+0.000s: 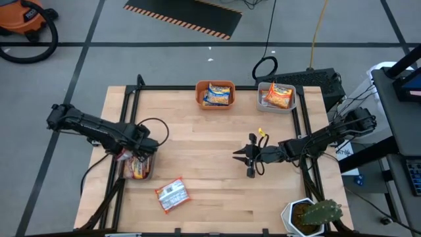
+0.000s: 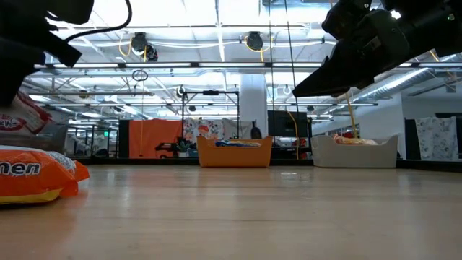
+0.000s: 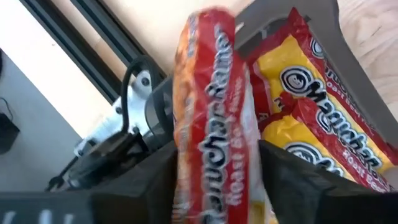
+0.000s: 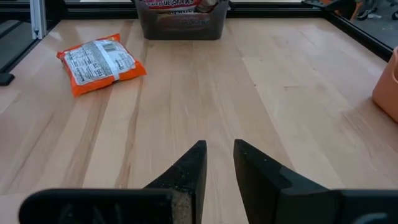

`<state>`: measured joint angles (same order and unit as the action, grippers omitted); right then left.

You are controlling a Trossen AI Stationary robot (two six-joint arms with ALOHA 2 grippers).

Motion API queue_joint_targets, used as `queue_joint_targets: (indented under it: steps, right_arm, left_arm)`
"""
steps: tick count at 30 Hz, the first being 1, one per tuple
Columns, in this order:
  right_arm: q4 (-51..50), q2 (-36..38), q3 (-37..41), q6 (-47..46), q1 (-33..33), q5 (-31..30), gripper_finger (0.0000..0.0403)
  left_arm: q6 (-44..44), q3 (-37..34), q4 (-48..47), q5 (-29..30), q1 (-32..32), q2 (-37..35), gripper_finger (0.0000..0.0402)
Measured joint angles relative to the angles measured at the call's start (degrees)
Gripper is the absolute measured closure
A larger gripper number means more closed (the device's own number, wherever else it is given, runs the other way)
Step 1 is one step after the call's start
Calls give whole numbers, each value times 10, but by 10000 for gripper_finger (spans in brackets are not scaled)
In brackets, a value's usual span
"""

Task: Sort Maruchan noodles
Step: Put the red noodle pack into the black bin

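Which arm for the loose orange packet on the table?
Right. The right gripper is empty, jaws slightly apart, facing the orange packet across bare wood. The left gripper holds a red packet over the grey bin.

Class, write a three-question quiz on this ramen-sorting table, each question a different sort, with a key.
1. True or false: the left end effector grips a red-and-yellow plastic ramen packet over the dark bin.
2. Which bin holds yellow-blue packets? A) orange plastic bin B) grey plastic bin
3. Fill in: the orange flat ramen packet lies on the ___ table, away from the right end effector.
Key: 1 true; 2 A; 3 wooden.
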<state>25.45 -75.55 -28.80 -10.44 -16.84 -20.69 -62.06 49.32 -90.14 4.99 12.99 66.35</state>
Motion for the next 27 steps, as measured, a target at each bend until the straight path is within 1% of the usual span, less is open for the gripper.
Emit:
queue_joint_targets:
  steps: [2,4,6,9,13,16,19,22,24,27]
  right_arm:
    - [0,0,0,0,0,0,328]
    - [0,0,0,2,0,0,328]
    - [0,0,0,2,0,0,328]
    - [0,0,0,2,0,0,328]
    - [0,0,0,2,0,0,328]
    - [0,0,0,2,0,0,328]
    - [0,0,0,2,0,0,328]
    - [0,0,0,2,0,14,328]
    - [0,0,0,2,0,16,328]
    - [0,0,0,1,0,16,328]
  left_arm:
    - [-7,4,-1,-12,0,0,168]
    - [-15,19,0,-28,0,0,159]
    - [-26,42,0,-35,0,0,157]
    - [-47,79,6,-23,7,0,157]
    - [-63,100,16,-20,30,0,156]
    - [-93,100,14,2,51,0,156]
    - [-143,91,1,24,77,0,156]
    - [-181,72,4,21,103,0,156]
    - [-195,60,20,8,121,0,156]
    - [-197,47,82,-2,149,0,156]
